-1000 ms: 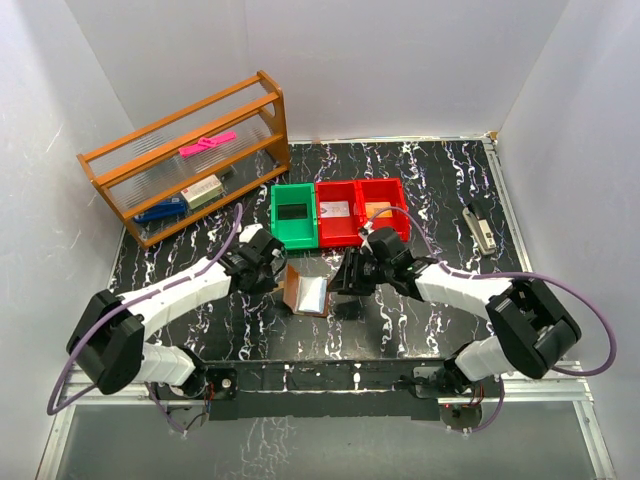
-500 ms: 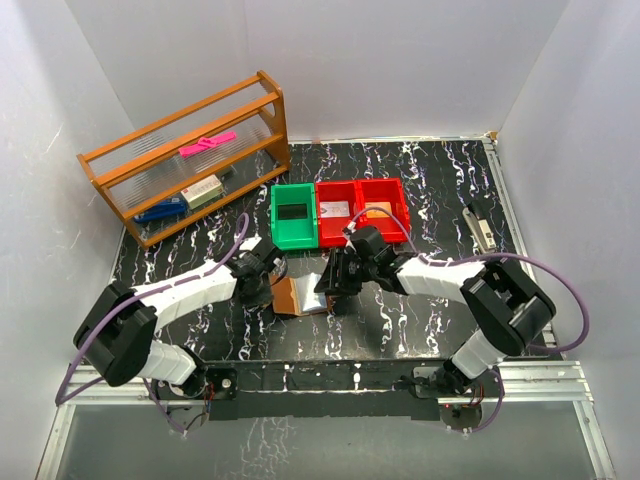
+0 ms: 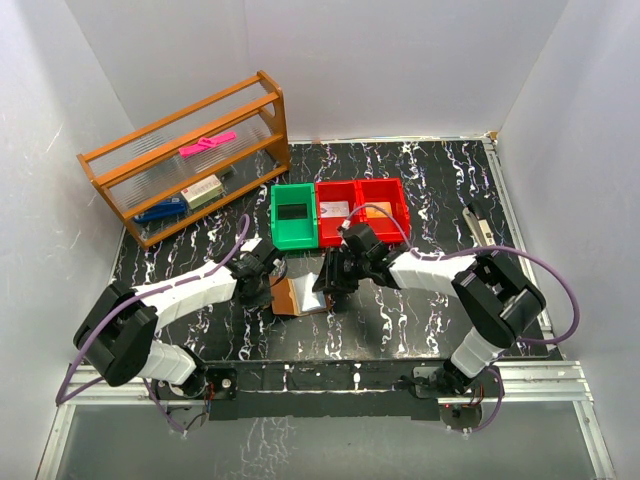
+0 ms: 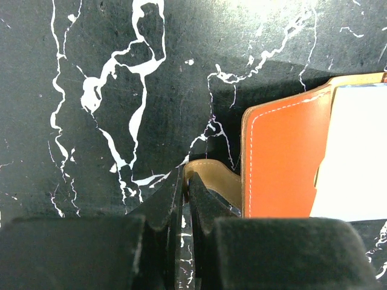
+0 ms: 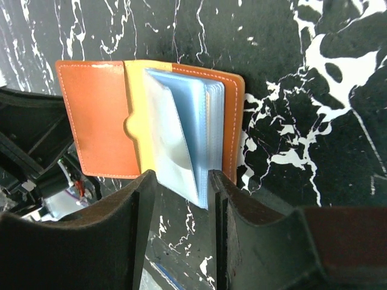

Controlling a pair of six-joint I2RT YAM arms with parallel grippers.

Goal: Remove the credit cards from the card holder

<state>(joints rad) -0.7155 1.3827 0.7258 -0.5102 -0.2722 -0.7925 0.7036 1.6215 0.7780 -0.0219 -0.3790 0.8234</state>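
Brown leather, pale blue within: the card holder lies open on the black marbled table, just near of the green bin and between the two grippers. At its left edge the left gripper has its jaws pressed together on the holder's tan strap, pinning it low to the table. At its right, the right gripper stands with its jaws partly apart, one on each side of the fanned plastic sleeves. Whether they press on the sleeves I cannot tell. No credit card can be made out within the sleeves. Right of the green bin stand two red bins: the middle bin holds a pale card, the right bin an orange card. A wooden rack stands at the far left.
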